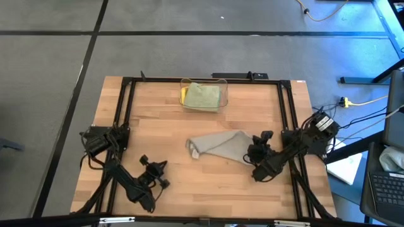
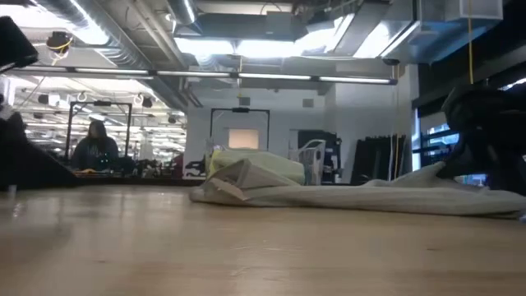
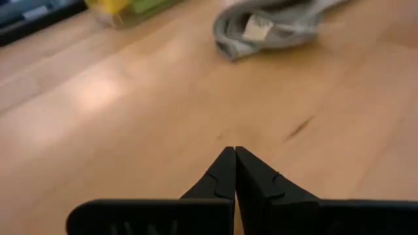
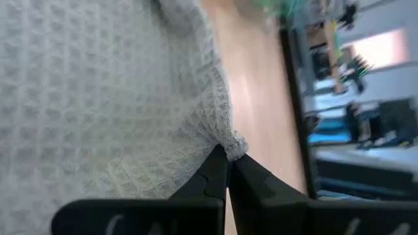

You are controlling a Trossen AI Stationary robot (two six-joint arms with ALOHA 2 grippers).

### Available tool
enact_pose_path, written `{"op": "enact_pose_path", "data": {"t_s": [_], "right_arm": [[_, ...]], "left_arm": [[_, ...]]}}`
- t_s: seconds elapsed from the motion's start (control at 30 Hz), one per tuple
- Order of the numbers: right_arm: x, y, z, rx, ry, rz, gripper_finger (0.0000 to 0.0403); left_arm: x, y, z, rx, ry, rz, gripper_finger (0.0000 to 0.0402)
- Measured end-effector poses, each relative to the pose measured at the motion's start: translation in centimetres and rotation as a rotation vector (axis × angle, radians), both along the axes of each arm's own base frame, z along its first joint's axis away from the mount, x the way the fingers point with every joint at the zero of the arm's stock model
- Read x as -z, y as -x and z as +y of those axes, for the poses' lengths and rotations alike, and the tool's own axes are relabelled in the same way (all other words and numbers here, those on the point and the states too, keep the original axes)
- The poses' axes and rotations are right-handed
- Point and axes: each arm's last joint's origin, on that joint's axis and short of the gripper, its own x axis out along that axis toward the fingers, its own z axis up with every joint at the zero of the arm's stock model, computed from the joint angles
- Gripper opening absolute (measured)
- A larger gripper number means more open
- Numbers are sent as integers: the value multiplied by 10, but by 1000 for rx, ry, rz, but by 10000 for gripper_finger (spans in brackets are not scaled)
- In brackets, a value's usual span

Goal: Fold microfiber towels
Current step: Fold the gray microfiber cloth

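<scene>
A grey microfiber towel (image 1: 218, 146) lies crumpled in the middle of the table, and in the low view (image 2: 345, 197) it forms a long low heap. My right gripper (image 1: 254, 151) is at the towel's right end, shut on a corner. My left gripper (image 1: 164, 166) is shut with nothing in it, low over bare wood near the front left, pointing toward the towel (image 3: 274, 26). A yellow towel (image 1: 184, 94) and a pale sage green one (image 1: 203, 96) lie in the clear bin (image 1: 221, 85) at the far edge. My right gripper pinches a corner of the grey towel (image 4: 236, 145) between the very ends of its two fingers. It comes from the table's right side, slanting downward. The cloth bunches to a point at the fingertips (image 4: 219, 163) and rises a little there (image 2: 436, 171). The rest lies on the table.
A black frame (image 1: 126, 113) runs along the table's left, far and right sides. The clear bin (image 2: 238, 164) stands behind the grey towel. Bare wood lies between my left gripper (image 3: 234, 151) and the towel. A person sits far back in the room (image 2: 94, 148).
</scene>
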Motion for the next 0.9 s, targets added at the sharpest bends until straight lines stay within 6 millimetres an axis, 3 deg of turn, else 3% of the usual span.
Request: {"op": "enact_pose_path", "data": {"t_s": [0.2,0.4,0.67,0.9], "right_arm": [[-23,-10,5,-103,54,-29,6],[-36,-11,2,-122,78,-97,7],[-40,-12,1,-158,155,-128,7],[-54,-23,3,-210,305,-115,7]], "left_arm": [[-5,-4,10,-5,-77,3,0],[-10,-25,17,9,-142,-170,0],[-33,-74,26,-56,-192,-118,6],[-81,-129,34,-55,-376,-30,56]]}}
